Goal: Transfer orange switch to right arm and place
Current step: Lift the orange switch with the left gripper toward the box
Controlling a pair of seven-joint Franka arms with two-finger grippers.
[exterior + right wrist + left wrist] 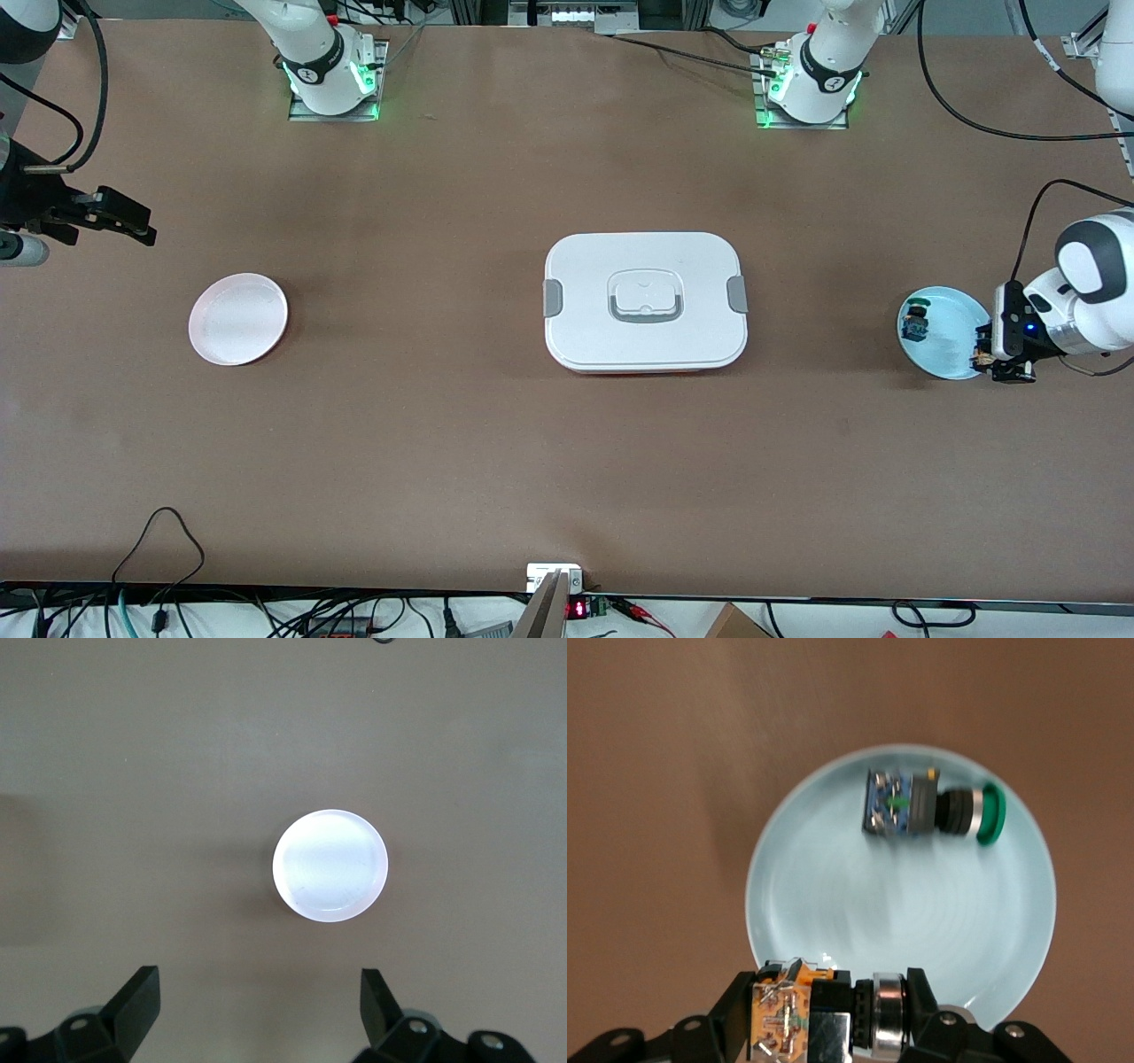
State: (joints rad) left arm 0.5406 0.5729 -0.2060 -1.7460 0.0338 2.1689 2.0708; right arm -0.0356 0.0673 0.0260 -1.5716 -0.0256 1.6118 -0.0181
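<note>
- left claw (824,1019) is down at the rim of the light blue plate (952,341), at the left arm's end of the desk (567,443), clamped on the orange switch (799,1017)
- green-button switch (930,806) lies in the same plate, apart from the orange one
- right claw (261,1001) hangs wide open, empty, waiting above the pink plate (330,865)
- closed white lunchbox (645,301) sits mid-desk

Left gripper (824,1019) clamping tight at the table's 3 o'clock edge; right gripper (257,1010) hanging wide open around 9 o'clock, waiting.
</note>
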